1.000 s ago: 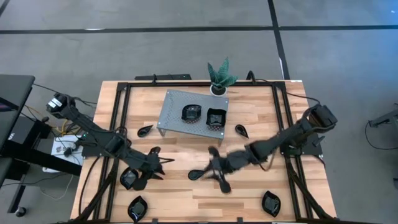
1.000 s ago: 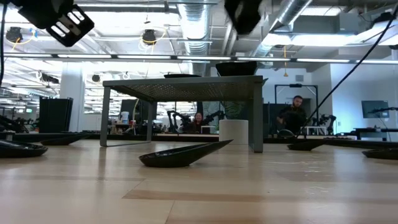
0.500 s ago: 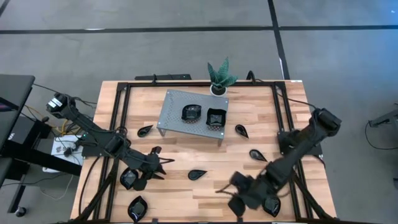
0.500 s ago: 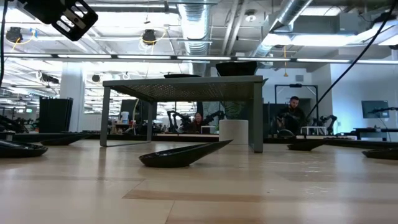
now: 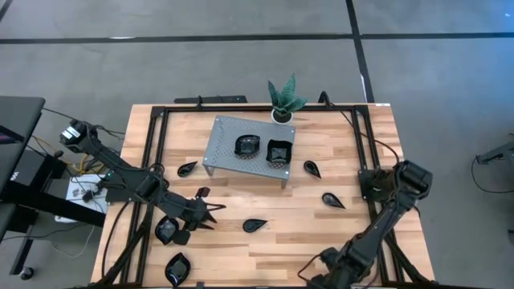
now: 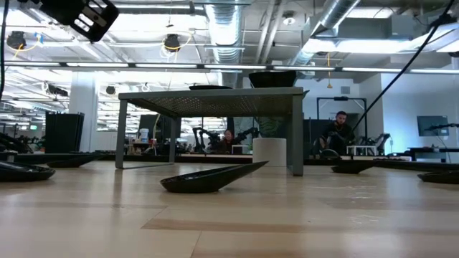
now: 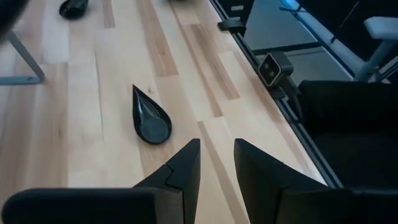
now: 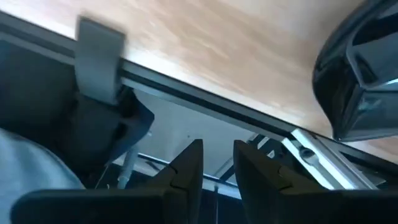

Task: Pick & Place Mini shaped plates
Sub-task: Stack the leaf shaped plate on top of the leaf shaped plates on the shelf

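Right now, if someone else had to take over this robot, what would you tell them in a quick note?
Left gripper: open, empty, over the table's front left, beside a plate.
Right gripper: open, empty, out past the table's front edge.
Plates: two sit on the grey stand, one square and one rounder. Loose on the table: teardrop plates at and, plus two at the front left.
Done: apparently two placed on the stand.
Left: the loose plates; none is held.
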Controlling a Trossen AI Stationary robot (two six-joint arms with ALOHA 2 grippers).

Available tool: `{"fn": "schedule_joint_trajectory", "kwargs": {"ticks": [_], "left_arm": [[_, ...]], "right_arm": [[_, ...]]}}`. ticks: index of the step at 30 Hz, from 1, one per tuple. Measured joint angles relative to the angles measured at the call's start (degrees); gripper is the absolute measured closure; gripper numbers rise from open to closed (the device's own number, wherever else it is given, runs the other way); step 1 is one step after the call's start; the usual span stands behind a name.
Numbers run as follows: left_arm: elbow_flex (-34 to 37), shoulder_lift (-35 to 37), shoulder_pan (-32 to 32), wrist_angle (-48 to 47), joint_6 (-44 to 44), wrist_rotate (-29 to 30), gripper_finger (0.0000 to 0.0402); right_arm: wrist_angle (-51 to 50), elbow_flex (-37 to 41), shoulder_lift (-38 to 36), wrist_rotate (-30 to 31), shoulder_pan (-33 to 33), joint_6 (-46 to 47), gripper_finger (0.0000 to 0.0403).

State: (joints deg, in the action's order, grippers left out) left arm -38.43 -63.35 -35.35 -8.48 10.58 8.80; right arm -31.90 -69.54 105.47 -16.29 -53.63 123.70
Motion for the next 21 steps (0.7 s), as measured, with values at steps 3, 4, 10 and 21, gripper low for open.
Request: {"fn": "schedule_joint_trajectory", "kwargs": {"ticks": [3, 4, 10, 21], "left_arm": [[0.0, 0.0, 0.5, 0.7, -0.2, 0.0, 0.0302], [0.0, 0.0, 0.7, 0.9, -0.2, 0.0, 0.0302], [0.0, 0.0, 1.6, 1.3, -0.3, 0.0, 0.0302], [0.0, 0.0, 1.7, 1.5, 0.0, 0.0, 0.0302]], "right_arm": [[0.1, 0.0, -0.5, -0.2, 1.7, -1.7, 0.0321], [-0.5, 0.0, -0.9, -0.1, 2.1, -2.9, 0.0321], [-10.5, -0.1, -2.4, -0.2, 3.5, -3.4, 0.0323], [-14.9, 0.0, -2.1, 0.0, 2.8, -0.7, 0.0331]]}}
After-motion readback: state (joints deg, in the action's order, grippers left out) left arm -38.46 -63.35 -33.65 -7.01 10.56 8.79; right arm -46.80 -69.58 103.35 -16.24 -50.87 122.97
